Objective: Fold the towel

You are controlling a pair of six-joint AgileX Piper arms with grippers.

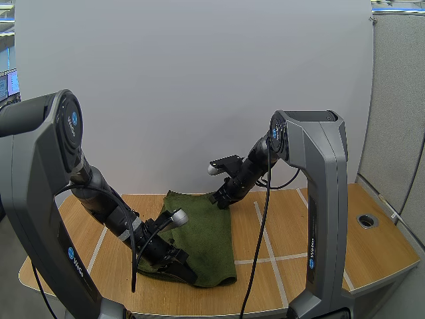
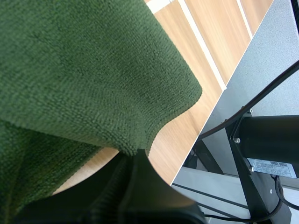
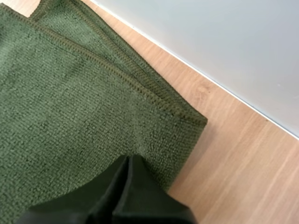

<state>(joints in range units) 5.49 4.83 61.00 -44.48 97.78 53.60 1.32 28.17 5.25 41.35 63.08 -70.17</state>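
Towel (image 1: 206, 226) on bench (image 1: 285, 226) appears doubled; left jaws pinch near corner, right jaws far corner; next fold likely pending.

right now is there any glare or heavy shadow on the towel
high view: soft, even light, no glare on the towel, darkest patch under the left hand; left wrist view: the lifted fold leaves only a mild shade on the table just beneath it; right wrist view: flat light, no glare, the right hand reads as a dark wedge

Bright, even light w/ soft shadows
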